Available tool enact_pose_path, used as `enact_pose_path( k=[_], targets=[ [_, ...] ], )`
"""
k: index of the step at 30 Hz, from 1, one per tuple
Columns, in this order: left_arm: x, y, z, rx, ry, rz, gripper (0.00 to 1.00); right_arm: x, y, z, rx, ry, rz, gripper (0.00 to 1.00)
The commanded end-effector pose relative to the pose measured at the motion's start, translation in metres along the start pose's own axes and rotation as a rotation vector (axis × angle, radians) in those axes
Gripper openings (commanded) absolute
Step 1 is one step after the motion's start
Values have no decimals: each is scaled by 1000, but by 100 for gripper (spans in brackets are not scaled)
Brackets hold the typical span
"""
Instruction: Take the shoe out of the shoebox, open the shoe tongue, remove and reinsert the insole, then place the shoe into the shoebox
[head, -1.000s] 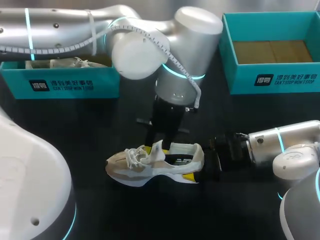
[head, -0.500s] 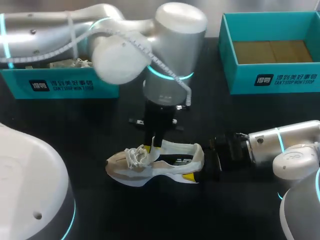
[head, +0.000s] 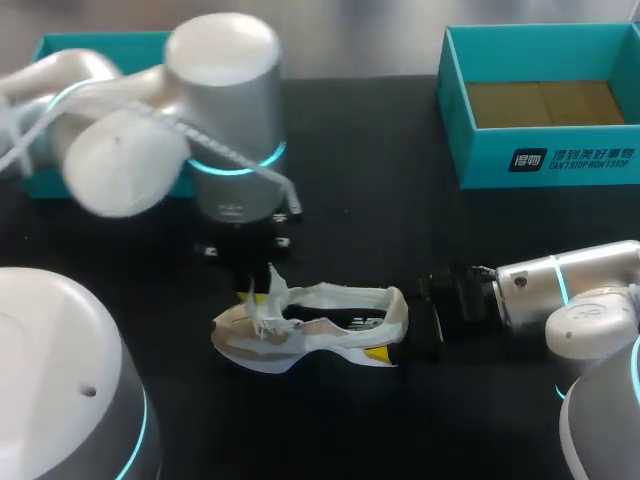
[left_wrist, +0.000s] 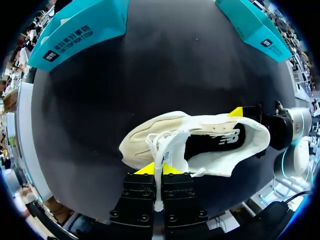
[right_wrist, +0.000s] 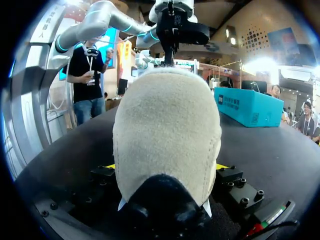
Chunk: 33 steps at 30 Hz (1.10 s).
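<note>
Head view: shoe stands on the black table, near of centre, toe left and heel right. Left arm enters from the left. The left gripper sits at the lace end, where the tongue stands up from the shoe. Its jaws cannot be judged from here. Right gripper is at the heel, with a yellow tip showing low beside it. Two teal boxes stand at the far edge. The right shoebox is open, with a brown card floor showing. The left shoebox is mostly hidden behind the left arm, contents not visible.

Left wrist view: this settles the left jaws. Both yellow tips are clenched together on the white tongue, which runs as a strip between them. The shoe's opening faces the camera, with the dark insole lying inside. At the heel, one yellow tip of the right gripper shows on the far side. Both shoeboxes show outer walls only.

Right wrist view: the heel fills the space between the fingers. A yellow tip shows on either side, pressed to it, so the jaws are grasping the heel. The left gripper stands upright over the shoe's other end.
</note>
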<state>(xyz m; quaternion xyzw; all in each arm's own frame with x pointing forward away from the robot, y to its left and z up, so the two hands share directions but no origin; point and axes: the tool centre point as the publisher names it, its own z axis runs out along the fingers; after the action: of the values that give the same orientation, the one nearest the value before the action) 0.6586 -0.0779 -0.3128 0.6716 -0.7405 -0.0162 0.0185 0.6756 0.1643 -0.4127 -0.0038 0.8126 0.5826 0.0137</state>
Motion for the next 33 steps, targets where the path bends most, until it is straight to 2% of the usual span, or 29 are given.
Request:
enact_pose_path(
  k=[1,8,23,24,25,28,33],
  targets=[
    [-41,5,4,42,374,-8,0,0,1,1,5,1,0,0],
    [-53,-4,25,21,388,-49,0,0,1,1,5,1,0,0],
    [-65,0,57,-41,423,-68,0,0,1,1,5,1,0,0],
    [-66,0,58,-46,420,-67,4,0,1,1,5,1,0,0],
    [-67,0,60,-55,408,-64,20,0,1,1,5,1,0,0],
    [-68,3,61,-52,381,-54,31,0,1,1,5,1,0,0],
    [-73,7,57,-56,359,-39,41,0,1,1,5,1,0,0]
  ],
)
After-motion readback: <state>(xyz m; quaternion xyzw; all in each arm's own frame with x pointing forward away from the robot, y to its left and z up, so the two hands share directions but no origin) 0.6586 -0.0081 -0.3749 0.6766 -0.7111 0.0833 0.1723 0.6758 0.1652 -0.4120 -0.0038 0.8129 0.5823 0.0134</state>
